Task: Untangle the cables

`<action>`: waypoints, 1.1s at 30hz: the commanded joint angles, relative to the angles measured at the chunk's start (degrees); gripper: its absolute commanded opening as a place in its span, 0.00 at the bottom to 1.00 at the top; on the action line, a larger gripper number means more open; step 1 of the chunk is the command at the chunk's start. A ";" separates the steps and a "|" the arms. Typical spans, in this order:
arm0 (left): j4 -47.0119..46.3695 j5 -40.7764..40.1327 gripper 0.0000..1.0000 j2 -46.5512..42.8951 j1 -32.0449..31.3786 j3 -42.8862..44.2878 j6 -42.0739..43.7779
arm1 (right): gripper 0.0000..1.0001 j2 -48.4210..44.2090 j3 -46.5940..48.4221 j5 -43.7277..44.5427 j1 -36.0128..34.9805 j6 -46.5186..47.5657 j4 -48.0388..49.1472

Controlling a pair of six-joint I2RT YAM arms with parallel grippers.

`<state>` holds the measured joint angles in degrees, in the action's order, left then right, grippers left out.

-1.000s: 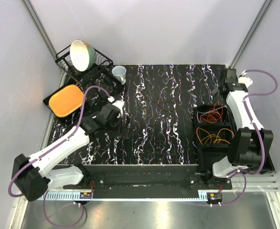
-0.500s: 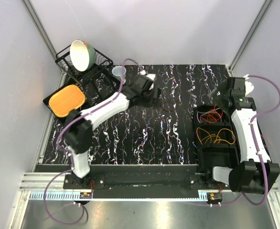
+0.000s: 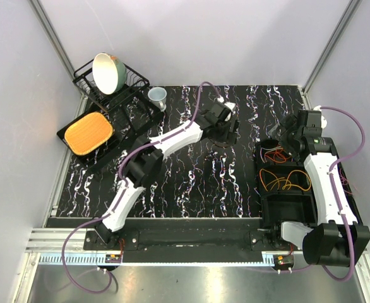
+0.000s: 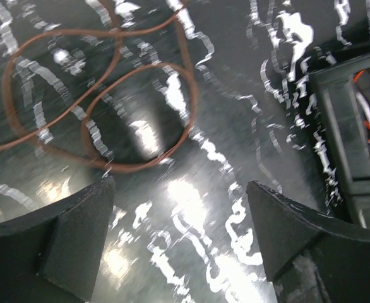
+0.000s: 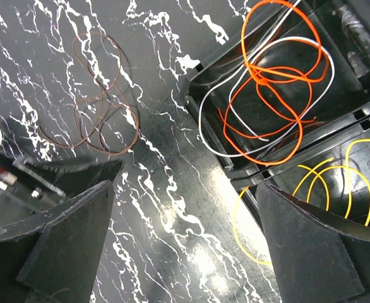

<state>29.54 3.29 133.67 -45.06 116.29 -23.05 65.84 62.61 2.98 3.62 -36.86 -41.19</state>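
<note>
A thin brown cable [image 4: 96,95] lies in loose loops on the black marbled mat; it also shows in the right wrist view [image 5: 96,95]. My left gripper [image 4: 179,208] is open and empty, hovering just short of those loops; in the top view it [image 3: 226,136] sits over them. Orange cables [image 5: 273,82] and a white cable [image 5: 216,120] lie tangled in the black bin's far compartment [image 3: 280,151]. Yellow cables [image 5: 324,183] lie in the middle compartment, one loop hanging over the wall. My right gripper [image 5: 185,202] is open and empty above the mat beside the bin [image 3: 274,136].
The black bin [image 3: 264,189] stands at the mat's right side and shows at the left wrist view's right edge [image 4: 355,126]. A dish rack with a bowl [image 3: 109,72], a cup [image 3: 158,96] and an orange pad on a tray [image 3: 89,132] stand at the far left.
My left arm has swung from the near left out to the far middle, over the brown cable. My right gripper has moved left and nearer, to the bin's far-left corner.
</note>
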 commanded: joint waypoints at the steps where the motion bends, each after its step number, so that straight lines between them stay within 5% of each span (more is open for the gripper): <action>1: -4.21 -1.53 0.86 2.47 -0.64 5.79 -1.55 | 1.00 -0.89 -0.65 -2.10 -0.45 0.74 2.34; 11: -7.92 -18.12 0.73 9.85 -6.44 11.23 -8.06 | 1.00 -1.33 -1.61 -4.29 -0.45 2.23 2.87; 27: -5.29 -26.40 0.56 16.01 -7.15 16.34 -9.29 | 1.00 -3.18 -3.99 -8.61 -0.45 2.85 3.92; 33: -6.96 -29.38 0.57 10.48 -7.50 9.93 -7.28 | 1.00 -2.39 -4.16 -9.40 -0.45 2.85 4.80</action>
<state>23.46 -20.75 148.59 -52.53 128.57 -31.48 63.70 58.65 -4.45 3.49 -34.87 -39.24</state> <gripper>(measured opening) 0.556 0.994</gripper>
